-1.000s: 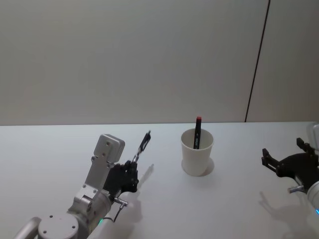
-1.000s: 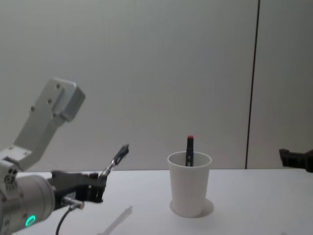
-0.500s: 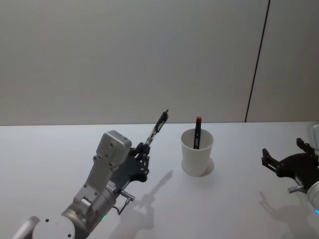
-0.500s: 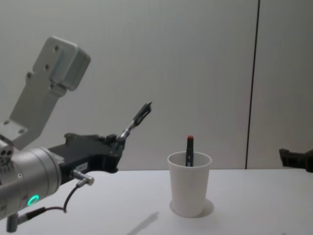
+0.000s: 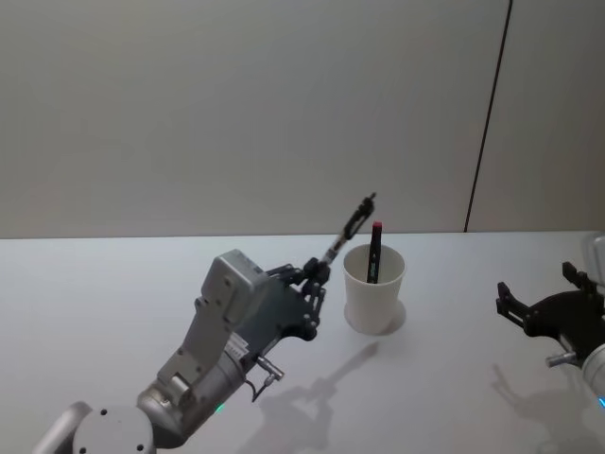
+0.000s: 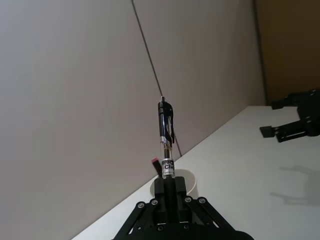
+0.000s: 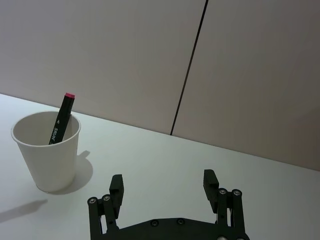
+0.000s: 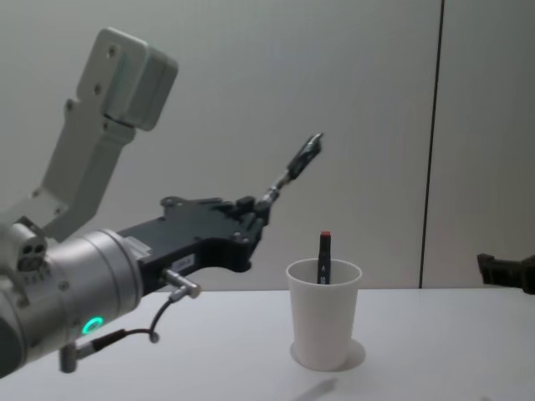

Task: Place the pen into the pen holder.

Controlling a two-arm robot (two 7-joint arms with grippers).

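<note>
head view shows the left gripper (image 5: 317, 274) clamped on the pen (image 5: 348, 232), held in the air at 9 o'clock of the pen holder (image 5: 373, 305), its free end slanting toward 1 o'clock. the right gripper (image 5: 534, 281) sits at 3 o'clock, fingers apart.

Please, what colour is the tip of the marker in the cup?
The black marker has a red tip; right wrist view.
</note>
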